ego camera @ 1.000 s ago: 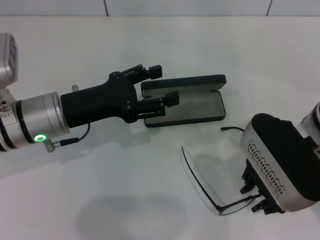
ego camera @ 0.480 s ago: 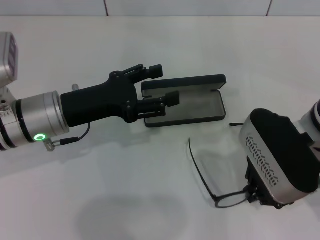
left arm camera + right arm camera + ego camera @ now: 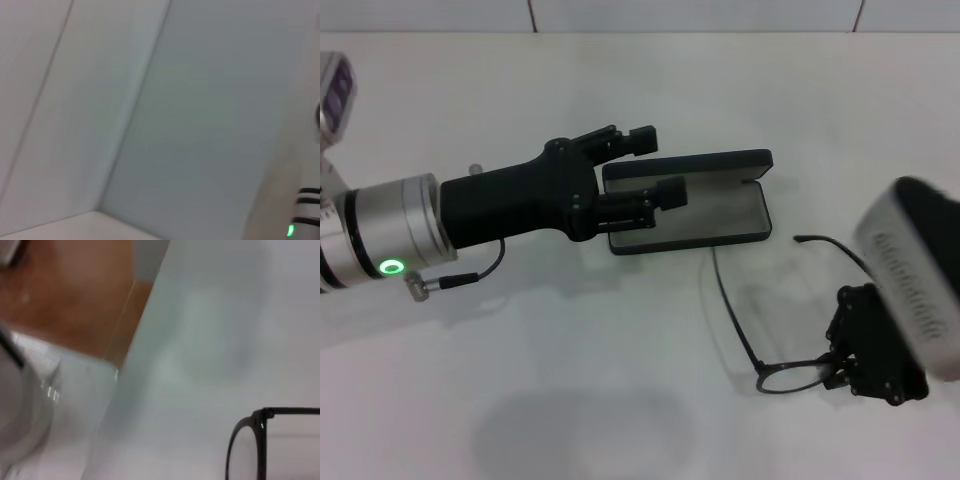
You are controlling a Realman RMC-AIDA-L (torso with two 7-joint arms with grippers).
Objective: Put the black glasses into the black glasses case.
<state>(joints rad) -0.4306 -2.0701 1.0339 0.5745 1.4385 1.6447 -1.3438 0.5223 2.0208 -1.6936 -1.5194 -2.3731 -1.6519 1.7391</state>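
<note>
The black glasses case (image 3: 705,212) lies open on the white table, grey lining up, lid (image 3: 700,164) at the far side. My left gripper (image 3: 655,166) is open, its fingers high above the case's left end. My right gripper (image 3: 842,374) at the lower right is shut on the black glasses (image 3: 782,378) at their front frame. One temple arm (image 3: 732,308) points toward the case, the other (image 3: 825,242) runs behind the gripper. The right wrist view shows one rim of the glasses (image 3: 259,440). The left wrist view shows pale surfaces and part of a robot arm.
The white table (image 3: 570,380) stretches to the front and left of the case. A tiled wall edge (image 3: 700,15) runs along the back. The left arm's cable (image 3: 470,278) hangs under its wrist.
My right gripper has shifted and turned slightly, and the glasses have moved too. Their temple arm now points at the case. The left gripper has shifted slightly right.
</note>
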